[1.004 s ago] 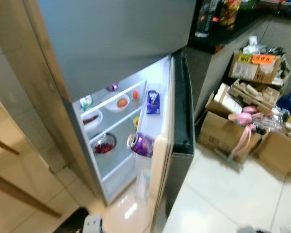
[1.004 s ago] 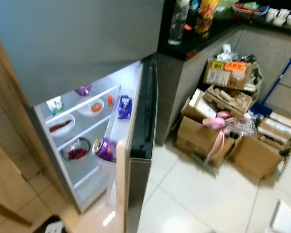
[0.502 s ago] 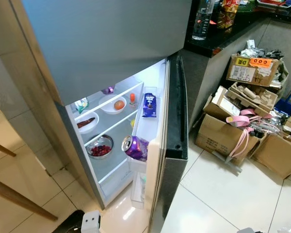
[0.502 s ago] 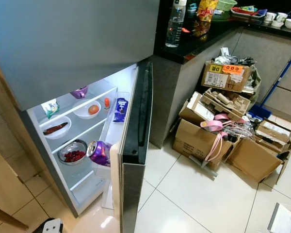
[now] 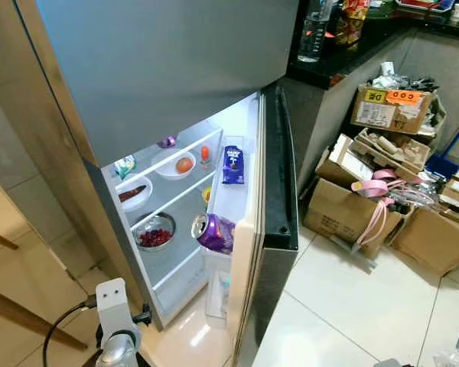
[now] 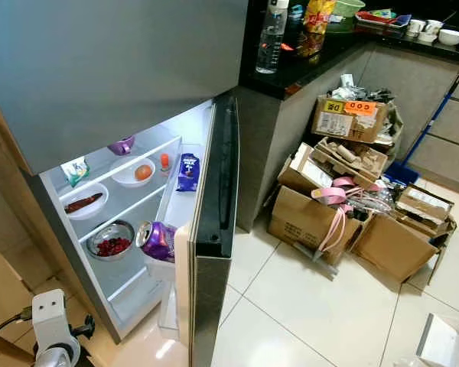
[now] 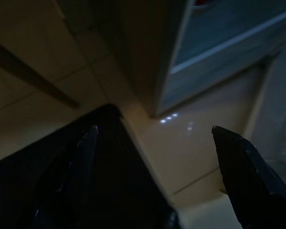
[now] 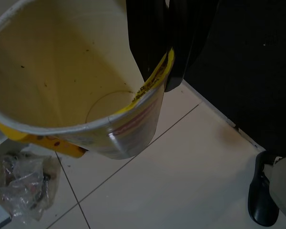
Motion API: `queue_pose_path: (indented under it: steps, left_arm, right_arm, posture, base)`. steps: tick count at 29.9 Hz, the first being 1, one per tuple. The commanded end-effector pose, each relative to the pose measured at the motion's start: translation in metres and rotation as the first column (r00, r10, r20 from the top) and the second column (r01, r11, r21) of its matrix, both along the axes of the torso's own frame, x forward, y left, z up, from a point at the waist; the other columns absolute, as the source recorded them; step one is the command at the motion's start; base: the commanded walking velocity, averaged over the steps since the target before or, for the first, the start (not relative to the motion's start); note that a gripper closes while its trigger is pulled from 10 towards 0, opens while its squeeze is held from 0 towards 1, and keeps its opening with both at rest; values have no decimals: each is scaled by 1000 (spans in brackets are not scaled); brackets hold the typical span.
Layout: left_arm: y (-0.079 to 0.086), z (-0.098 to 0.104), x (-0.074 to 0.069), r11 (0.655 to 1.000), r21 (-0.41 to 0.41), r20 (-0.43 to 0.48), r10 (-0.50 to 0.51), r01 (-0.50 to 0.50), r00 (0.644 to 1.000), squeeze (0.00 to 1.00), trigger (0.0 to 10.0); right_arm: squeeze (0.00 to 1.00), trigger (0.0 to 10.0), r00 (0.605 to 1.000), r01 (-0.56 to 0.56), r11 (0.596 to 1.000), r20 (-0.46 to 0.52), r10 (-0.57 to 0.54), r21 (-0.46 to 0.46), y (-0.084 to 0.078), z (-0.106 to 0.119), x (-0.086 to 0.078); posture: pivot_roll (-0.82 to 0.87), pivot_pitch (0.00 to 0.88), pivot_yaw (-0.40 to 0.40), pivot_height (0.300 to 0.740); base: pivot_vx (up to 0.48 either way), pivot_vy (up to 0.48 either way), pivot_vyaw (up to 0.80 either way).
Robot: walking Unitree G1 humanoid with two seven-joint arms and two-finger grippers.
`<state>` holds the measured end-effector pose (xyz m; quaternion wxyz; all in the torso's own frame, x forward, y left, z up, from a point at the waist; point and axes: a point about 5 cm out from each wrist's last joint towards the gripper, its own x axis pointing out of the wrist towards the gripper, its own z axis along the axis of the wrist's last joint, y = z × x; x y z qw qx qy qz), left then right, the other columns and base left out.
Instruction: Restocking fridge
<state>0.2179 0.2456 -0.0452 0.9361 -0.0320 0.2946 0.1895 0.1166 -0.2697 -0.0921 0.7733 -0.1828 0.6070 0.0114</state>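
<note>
Open fridge point(image 6: 138, 76) at left of frame, its lower door point(image 6: 214, 229) swung outward at centre. On the lit shelves are seen a white bowl point(image 6: 133, 173) with an orange fruit, a plate point(image 6: 86, 202), a steel bowl point(image 6: 112, 238) of red berries; a purple can point(image 6: 157, 240) lies in the door rack. Cardboard boxes point(image 6: 344, 183) are piled on the tiled floor point(image 6: 306, 306) at right. A water bottle point(image 6: 270, 37) stands on the dark tabletop point(image 6: 321, 53), upper centre.

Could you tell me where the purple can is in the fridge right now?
In the eye views, the purple can lies on its side in the open fridge door's rack, right of the bowl of red berries and below the blue carton.
</note>
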Motion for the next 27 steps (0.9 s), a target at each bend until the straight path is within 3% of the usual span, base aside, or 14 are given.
queue_pose_path:
  steps: [1, 8, 11, 13, 14, 15, 16, 17, 21, 27]
  left_arm:
    - [6, -4, -10, 1000, 31, -38, 8, -7, 999, 0, 10000]
    - [1, -13, -20, 1000, 11, -83, 12, -11, 996, 0, 10000]
    - [-3, -21, -31, 999, -27, -135, 33, -37, 990, 0, 10000]
    - [-6, -25, -36, 996, -69, -152, 39, -50, 988, 0, 10000]
    - [-12, -31, -43, 987, -147, -179, 33, -60, 983, 0, 10000]
    - [-12, -31, -43, 987, -147, -179, 33, -60, 983, 0, 10000]
    - [-19, -37, -50, 974, -219, -200, 22, -66, 980, 0, 10000]
    - [-19, -37, -50, 974, -219, -200, 22, -66, 980, 0, 10000]
    - [-30, -52, -79, 964, -263, -306, -54, -30, 951, 0, 10000]
    - [-33, -55, -87, 953, -303, -314, -76, -24, 946, 0, 10000]
  right_arm:
    - [0, 10000, 1000, -2, 1000, -5, 2, -1, -1, 0, -1]
    - [0, 10000, 1000, -6, 1000, -5, 6, -1, 0, 0, -1]
    - [0, 10000, 1000, -9, 1000, -3, 9, -1, 1, -1, 0]
    - [0, 10000, 1000, -10, 1000, -3, 10, -1, 1, -1, 0]
    - [0, 10000, 1000, -11, 1000, -2, 11, -1, 2, -1, 0]
    - [0, 10000, 1000, -11, 1000, -2, 11, -1, 2, -1, 0]
    - [0, 10000, 1000, -13, 1000, -2, 13, -1, 2, -1, 0]
    - [0, 10000, 1000, -13, 1000, -2, 13, -1, 2, -1, 0]
    - [0, 10000, 1000, -14, 1000, -2, 14, 0, 2, -1, 0]
    - [0, 10000, 1000, -12, 1000, -4, 12, 1, 2, -1, -1]
  posture:
    - [-72, 0, -55, 740]
    - [-71, 0, -54, 740]
    - [-69, 0, -55, 740]
    - [-69, 0, -55, 740]
    - [-69, 0, -55, 740]
    - [-69, 0, -55, 740]
    - [-68, 0, -56, 740]
    - [-68, 0, -56, 740]
    - [-71, 0, -52, 740]
    - [-72, 0, -52, 740]
  base:
    - [0, 0, 0]
    - [0, 0, 0]
    - [0, 0, 0]
    - [0, 0, 0]
    - [0, 0, 0]
    - [0, 0, 0]
    - [0, 0, 0]
    - [0, 0, 0]
    - [0, 0, 0]
    - [0, 0, 0]
